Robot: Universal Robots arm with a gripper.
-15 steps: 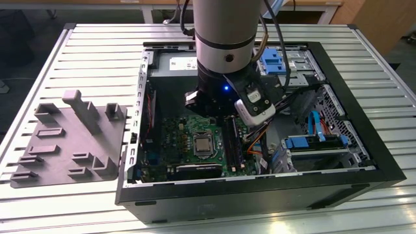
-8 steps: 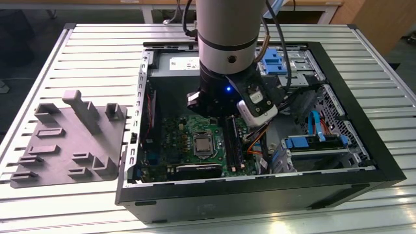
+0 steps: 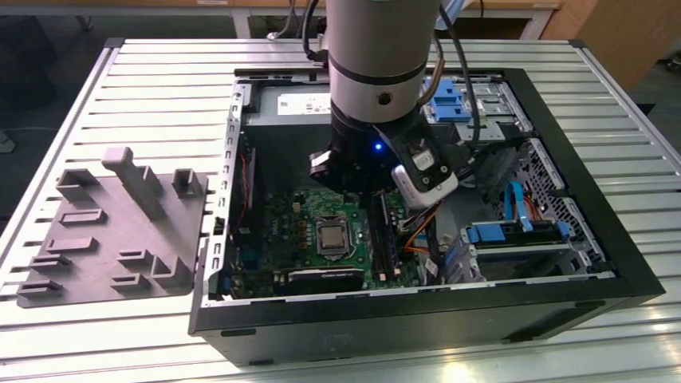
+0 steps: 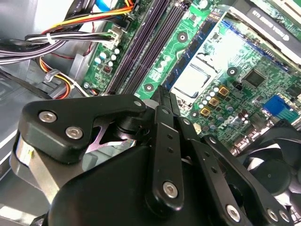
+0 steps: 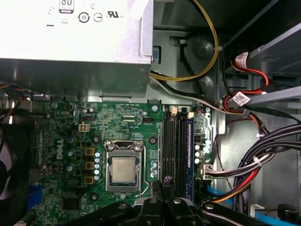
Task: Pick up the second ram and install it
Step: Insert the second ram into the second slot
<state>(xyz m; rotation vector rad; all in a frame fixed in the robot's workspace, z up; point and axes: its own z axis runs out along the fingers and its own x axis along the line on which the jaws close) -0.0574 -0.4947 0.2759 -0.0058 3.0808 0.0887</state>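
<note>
Black pincer over memory slots, cables beside

The exterior view looks down steeply from high above the near edge of the worktop. It stands far enough back to take in the whole open computer case and the arm reaching into it. The first wrist view faces straight down on the motherboard from close above, with the tip of the hand in sight. The second wrist view sits much nearer and slants past the hand across the same board. All three views share the processor socket and the memory slots.
</note>
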